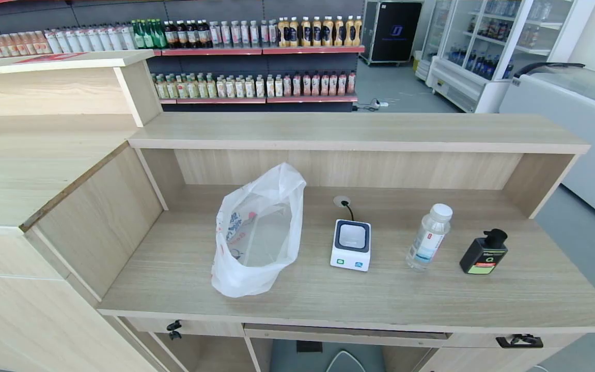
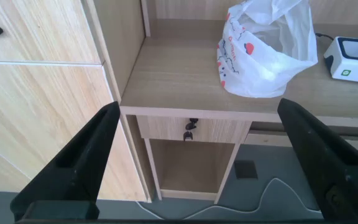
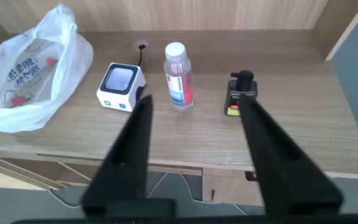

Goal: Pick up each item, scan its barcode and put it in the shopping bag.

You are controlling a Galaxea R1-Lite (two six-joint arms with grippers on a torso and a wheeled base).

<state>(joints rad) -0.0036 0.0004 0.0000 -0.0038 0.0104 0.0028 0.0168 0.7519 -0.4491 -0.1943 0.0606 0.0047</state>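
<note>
The wooden counter (image 1: 328, 294) spans the lower half of the head view, with a raised ledge (image 1: 359, 132) running across the middle of the frame behind it. Along the top of the frame, shelves of bottled drinks (image 1: 256, 49) line the back wall, and glass-door coolers (image 1: 488, 36) stand in the upper right corner. On the counter, left of centre, the white plastic shopping bag (image 1: 256, 232) sits with its mouth gaping upward and red and blue print on its side; nothing can be made out inside it. The left gripper (image 2: 199, 104) hangs in front of the counter's edge near the bag's end, its two black fingers spread wide with nothing between them. The right gripper (image 3: 196, 101) hangs in front of the counter, facing the scanner and the bottles, its fingers likewise parted and empty. Just right of the bag, at the centre of the frame, sits the small white barcode scanner (image 1: 350, 244), its dark window facing up and a black cable (image 1: 348, 211) running back to a round hole in the countertop. Right of the scanner, well apart from it, a clear water bottle (image 1: 428, 237) with a white cap stands upright. Near it, farther right, stands a squat black pump bottle (image 1: 483, 253) with a green and red label.
</note>
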